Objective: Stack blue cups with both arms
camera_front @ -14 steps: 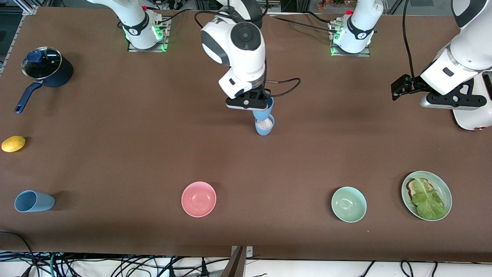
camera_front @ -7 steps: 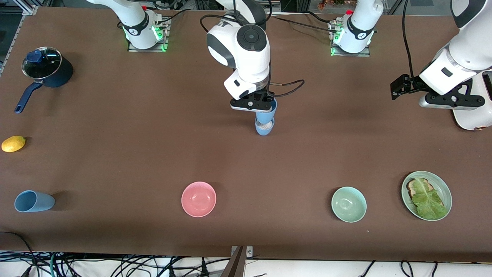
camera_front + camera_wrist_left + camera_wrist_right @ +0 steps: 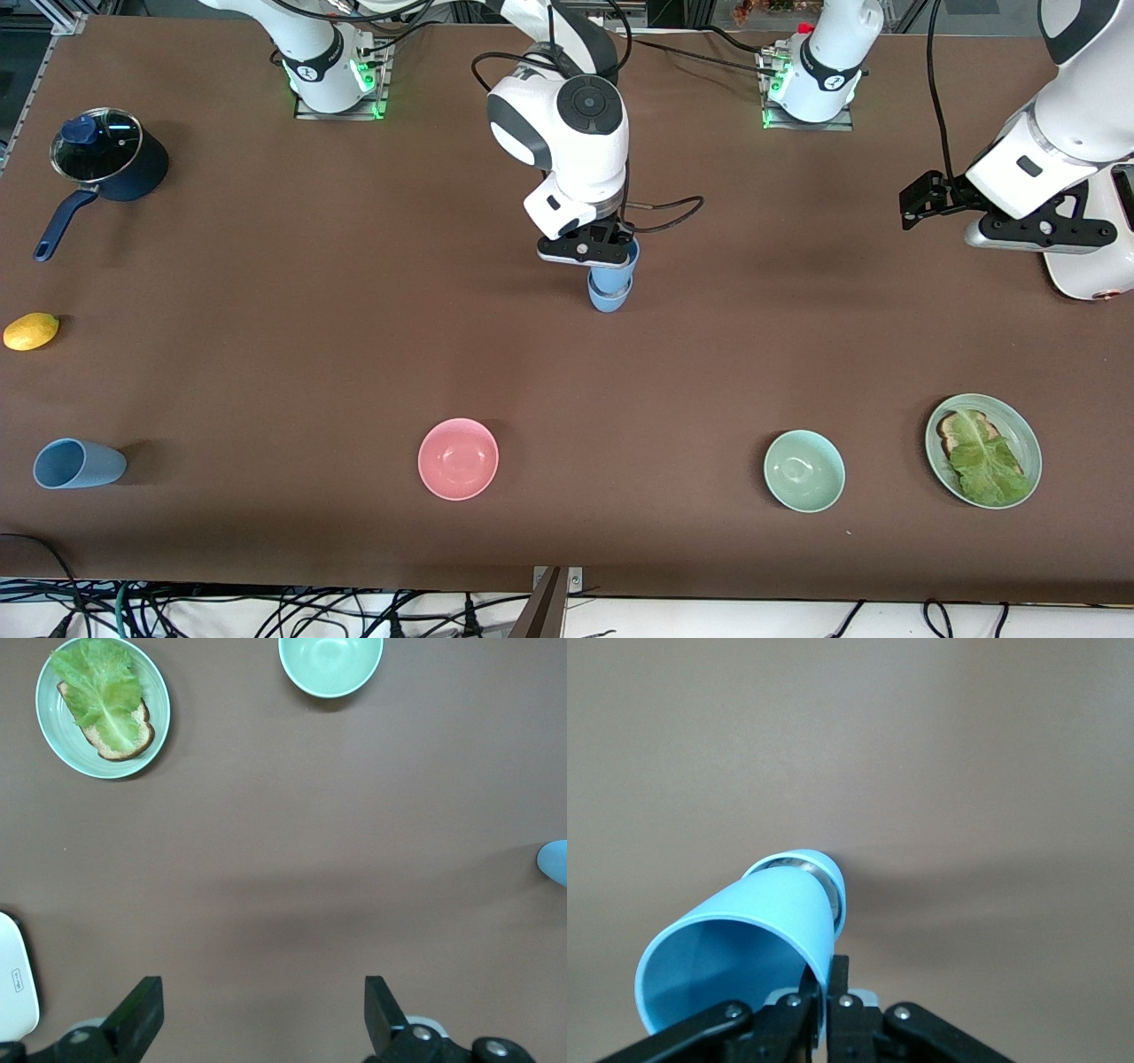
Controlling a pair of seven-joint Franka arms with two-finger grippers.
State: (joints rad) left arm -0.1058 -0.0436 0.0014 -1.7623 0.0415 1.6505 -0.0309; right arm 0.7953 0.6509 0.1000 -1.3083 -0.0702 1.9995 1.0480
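A: Where is the right gripper [image 3: 611, 257] sitting?

B: Mid-table, pinching the rim of the sky-blue cup [image 3: 749, 943], whose base is nesting in the standing cup [image 3: 608, 296].

A: And the left gripper [image 3: 261, 1019]?

B: It is waiting, fingers spread, over bare table at its own end. A third cup [image 3: 75, 463] is standing upright near the front edge, at the right arm's end.

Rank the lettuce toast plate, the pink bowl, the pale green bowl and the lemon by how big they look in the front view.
1. Lettuce toast plate
2. Pink bowl and pale green bowl: alike, no ranking between them
3. Lemon
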